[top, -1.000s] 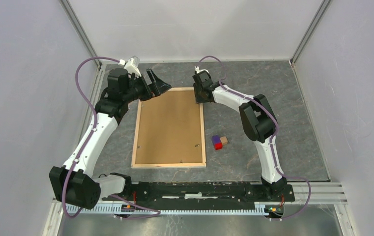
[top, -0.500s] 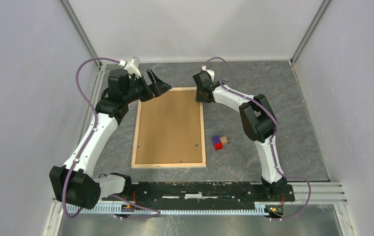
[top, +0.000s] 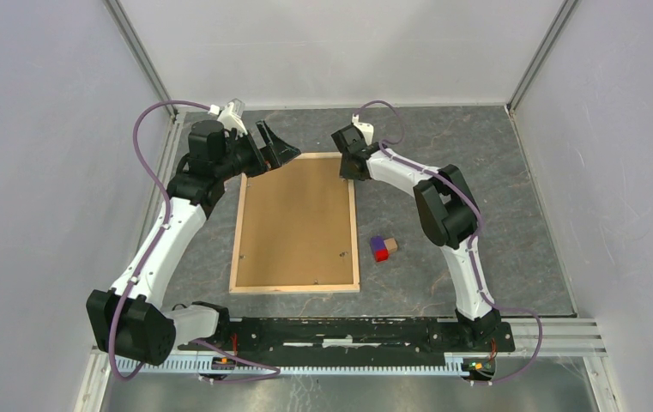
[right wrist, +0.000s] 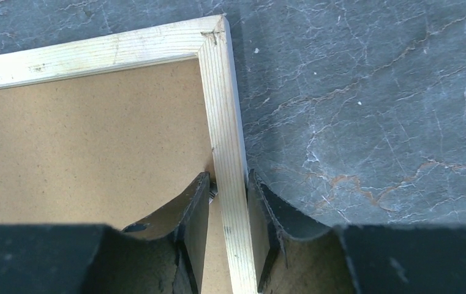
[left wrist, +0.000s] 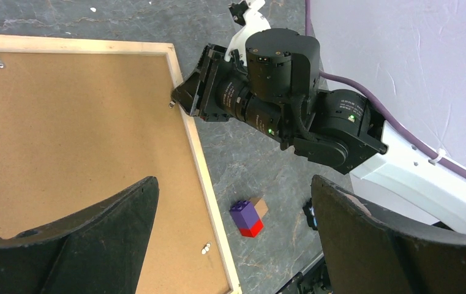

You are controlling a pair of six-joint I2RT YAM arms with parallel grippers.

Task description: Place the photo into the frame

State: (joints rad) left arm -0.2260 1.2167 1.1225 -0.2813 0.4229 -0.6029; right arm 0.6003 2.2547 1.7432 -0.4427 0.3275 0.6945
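The frame (top: pixel 295 288) of light wooden slats lies flat on the grey table, back side up, with a brown backing board (top: pixel 295 221) filling it. My right gripper (top: pixel 350 172) straddles the frame's right slat (right wrist: pixel 218 92) just below the far right corner. In the right wrist view its fingers (right wrist: pixel 196 205) press on either side of the slat, not yet shut on it. My left gripper (top: pixel 278 148) hangs wide open over the far left corner, holding nothing. In the left wrist view the left gripper (left wrist: pixel 234 184) looks across the frame (left wrist: pixel 188 131). The photo is out of view.
A small stack of purple, red and tan blocks (top: pixel 383 248) lies on the table just right of the frame, also seen in the left wrist view (left wrist: pixel 247 218). Small metal clips (left wrist: pixel 206 248) sit on the backing board. Grey walls enclose the table on three sides.
The right wrist has turned, and its jaws have narrowed a little around the slat. The left arm and the frame have not moved.
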